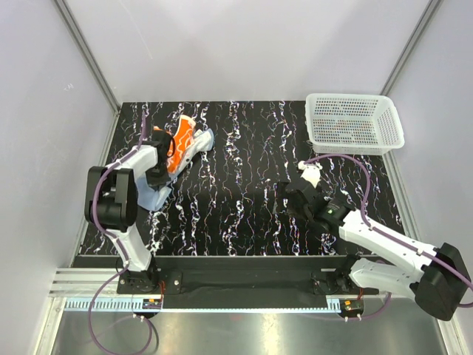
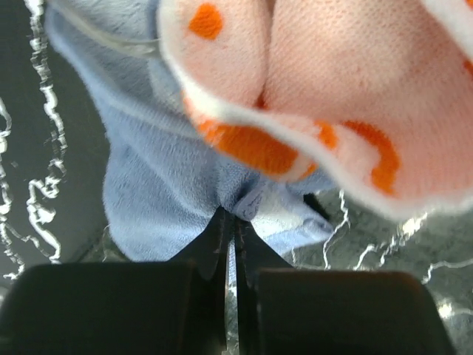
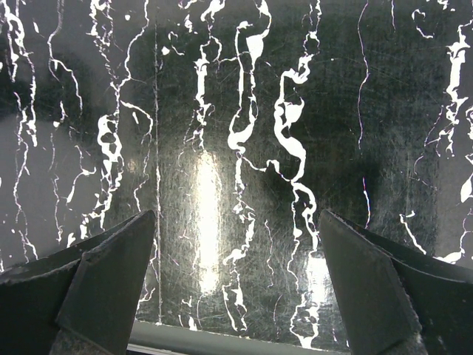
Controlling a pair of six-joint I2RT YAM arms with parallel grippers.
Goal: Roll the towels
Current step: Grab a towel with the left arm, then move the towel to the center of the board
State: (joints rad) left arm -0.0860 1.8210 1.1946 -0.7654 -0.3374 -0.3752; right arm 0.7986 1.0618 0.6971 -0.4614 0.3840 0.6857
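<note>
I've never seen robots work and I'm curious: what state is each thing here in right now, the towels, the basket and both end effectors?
blue towel: crumpled, not rolled, its edge pinched.
orange towel: bunched up, not rolled, lying over the blue towel.
basket: upright, at the far right corner.
left end effector: shut on the blue towel.
right end effector: open, holding nothing.

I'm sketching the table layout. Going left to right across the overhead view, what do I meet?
Orange towel → right gripper → white basket. The blue towel and left gripper overlap the orange one, so they are left out.
</note>
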